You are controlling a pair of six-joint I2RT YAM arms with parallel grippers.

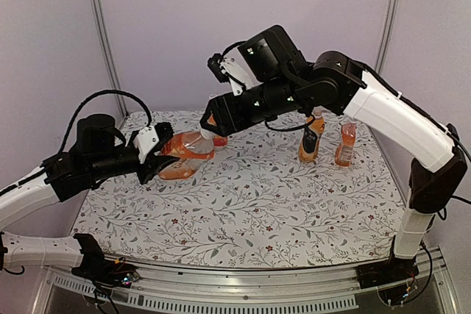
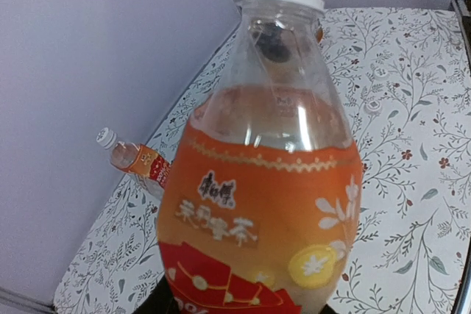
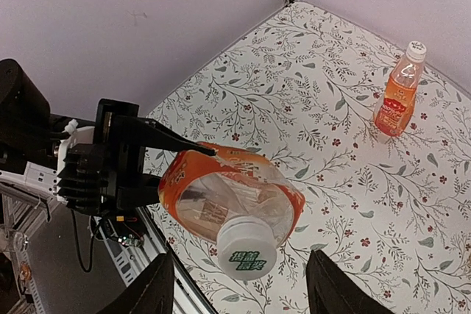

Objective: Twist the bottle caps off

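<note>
One white cap (image 3: 246, 252) faces the partly open right gripper (image 3: 241, 266), between its jaws, untouched; the left gripper (image 1: 160, 155) clamps that tilted orange-drink bottle (image 3: 228, 193). Likely next: close on the cap and twist.

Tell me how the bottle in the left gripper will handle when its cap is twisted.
Thin clear plastic: the bottle probably dents under the left gripper's squeeze. It looks empty, so likely light, no liquid sloshing. Its glossy label may slip when the white cap turns.
</note>
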